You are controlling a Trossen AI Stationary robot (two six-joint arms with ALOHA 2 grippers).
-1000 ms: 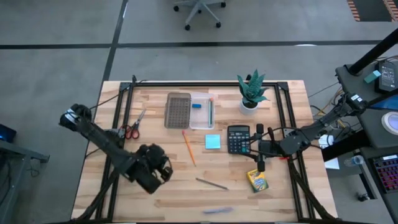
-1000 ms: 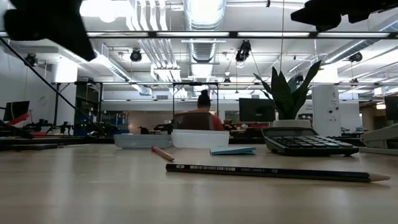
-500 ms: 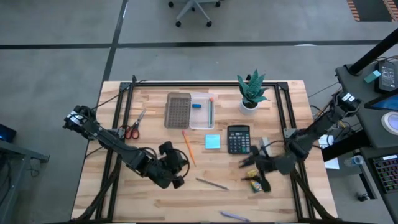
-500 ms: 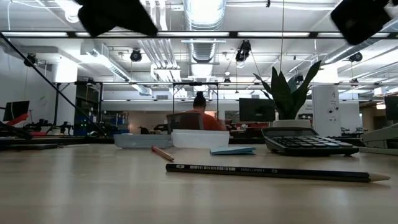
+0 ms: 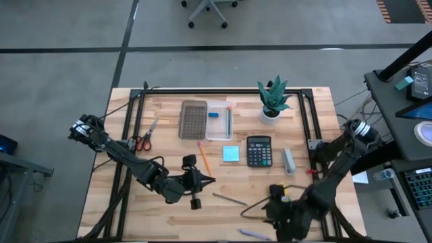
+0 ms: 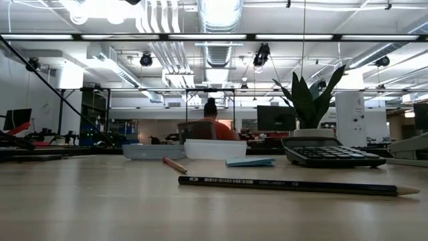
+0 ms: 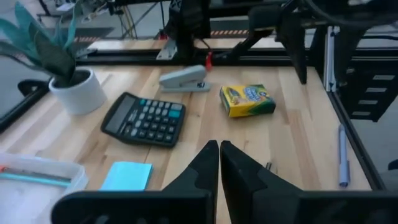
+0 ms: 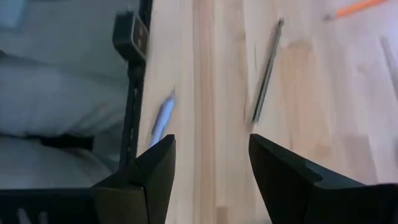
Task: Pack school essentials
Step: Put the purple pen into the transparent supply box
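Table seen from above, wooden top with black frame rails.

Left gripper over the table's near-middle, just near of the orange pencil. Fingers pressed together, holding nothing (the wrist view shows them meeting in a tight point).

Right gripper well above the near right part of the table. Fingers stand apart with bare wood between them; nothing gripped. Its wrist view looks down on the grey pencil and the blue pen, which lies right at the table's near edge.

Where the school things lie:
- Grey pencil loose on the near-middle wood, between the two grippers.
- Light-blue sticky pad mid-table, just left of the calculator.
- Red-handled scissors well to the left.
- Clear case at the far middle, with a blue eraser and a green pencil inside; brown tray touching its left side.
- Crayon box near the right side, beside the stapler; in the overhead view the right arm covers it.
- Potted plant far right.

A seated person shows in the room beyond.
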